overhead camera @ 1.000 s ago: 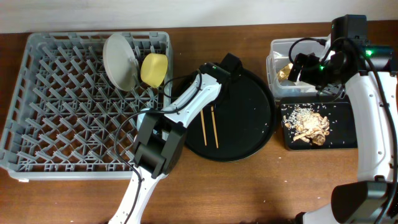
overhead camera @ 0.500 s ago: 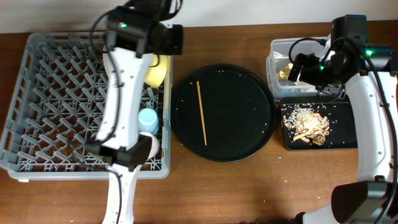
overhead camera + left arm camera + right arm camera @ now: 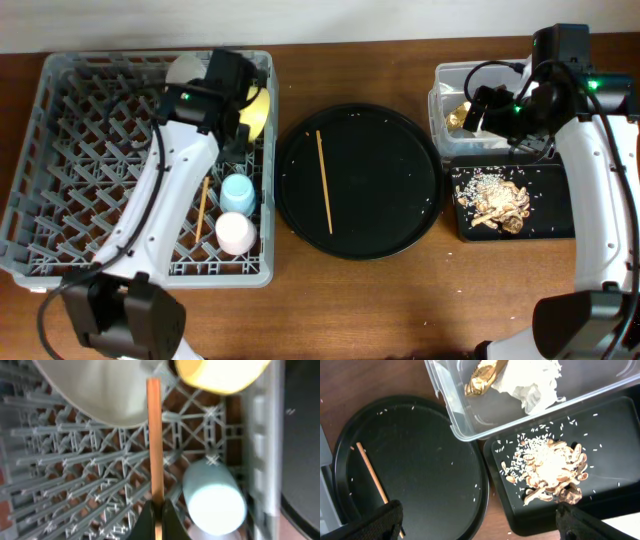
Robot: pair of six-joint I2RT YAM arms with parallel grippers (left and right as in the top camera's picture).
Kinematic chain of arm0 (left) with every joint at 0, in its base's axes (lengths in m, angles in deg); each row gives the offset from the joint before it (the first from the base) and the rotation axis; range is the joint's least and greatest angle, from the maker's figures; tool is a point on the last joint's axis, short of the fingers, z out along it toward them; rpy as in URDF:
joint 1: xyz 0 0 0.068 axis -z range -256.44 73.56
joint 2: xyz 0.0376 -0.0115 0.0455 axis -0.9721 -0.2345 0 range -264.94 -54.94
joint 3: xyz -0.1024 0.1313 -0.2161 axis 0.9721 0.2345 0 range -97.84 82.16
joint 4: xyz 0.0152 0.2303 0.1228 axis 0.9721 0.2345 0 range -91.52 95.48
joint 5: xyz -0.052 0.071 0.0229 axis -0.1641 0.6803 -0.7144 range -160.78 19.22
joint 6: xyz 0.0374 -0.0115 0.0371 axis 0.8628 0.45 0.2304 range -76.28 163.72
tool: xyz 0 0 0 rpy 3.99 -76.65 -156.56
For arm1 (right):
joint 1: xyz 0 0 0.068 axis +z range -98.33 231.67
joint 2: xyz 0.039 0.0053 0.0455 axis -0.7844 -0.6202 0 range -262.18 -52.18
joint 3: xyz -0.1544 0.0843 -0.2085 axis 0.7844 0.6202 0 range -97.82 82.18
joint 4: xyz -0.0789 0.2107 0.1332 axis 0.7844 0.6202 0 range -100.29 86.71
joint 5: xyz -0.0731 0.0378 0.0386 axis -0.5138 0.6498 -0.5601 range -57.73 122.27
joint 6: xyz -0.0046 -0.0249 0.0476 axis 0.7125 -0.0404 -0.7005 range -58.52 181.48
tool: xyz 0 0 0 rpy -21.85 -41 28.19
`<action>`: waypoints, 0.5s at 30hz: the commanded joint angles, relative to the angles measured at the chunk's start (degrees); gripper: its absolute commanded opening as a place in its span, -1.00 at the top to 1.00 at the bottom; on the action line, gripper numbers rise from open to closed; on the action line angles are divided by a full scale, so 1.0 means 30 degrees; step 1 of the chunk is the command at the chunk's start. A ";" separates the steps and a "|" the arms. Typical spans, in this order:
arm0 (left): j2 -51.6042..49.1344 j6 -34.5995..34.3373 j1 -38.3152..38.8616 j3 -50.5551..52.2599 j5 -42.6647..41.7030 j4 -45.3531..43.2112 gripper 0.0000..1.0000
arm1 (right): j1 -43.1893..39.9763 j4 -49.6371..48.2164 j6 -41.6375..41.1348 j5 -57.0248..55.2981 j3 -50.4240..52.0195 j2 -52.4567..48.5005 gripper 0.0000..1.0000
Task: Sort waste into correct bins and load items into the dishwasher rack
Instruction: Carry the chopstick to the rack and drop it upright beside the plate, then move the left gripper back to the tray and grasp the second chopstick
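Rack pegs (image 3: pixel 100 150) by the table's left edge crowd the left gripper (image 3: pixel 156 507), clamped on a straight wooden chopstick (image 3: pixel 154 435). Right gripper (image 3: pixel 479 522) gapes.

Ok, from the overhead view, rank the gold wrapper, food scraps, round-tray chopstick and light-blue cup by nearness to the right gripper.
From the right gripper:
1. Gold wrapper, in the clear tub, right beside it.
2. Food scraps, in the black tray next to the tub.
3. Chopstick, on the round tray, to the left.
4. Light-blue cup, in the rack, far left.
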 commanded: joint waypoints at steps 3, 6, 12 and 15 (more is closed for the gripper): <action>0.0211 0.0240 -0.2528 0.3038 -0.0248 -0.3053 0.99 | 0.0029 -0.0015 -0.0058 -0.0153 -0.0117 -0.0029 -0.97; 0.0197 0.0379 -0.2681 0.3876 -0.0714 -0.4823 0.99 | 0.0029 -0.0015 -0.0058 -0.0160 -0.0117 -0.0029 -0.97; 0.0102 0.1661 -0.2652 0.4102 -0.2273 -0.6244 0.93 | 0.0029 -0.0015 -0.0058 -0.0153 -0.0117 -0.0029 -0.97; -0.0073 0.1661 -0.2652 0.4226 -0.2055 -0.6411 0.56 | 0.0029 -0.0015 -0.0058 -0.0153 -0.0117 -0.0029 -0.97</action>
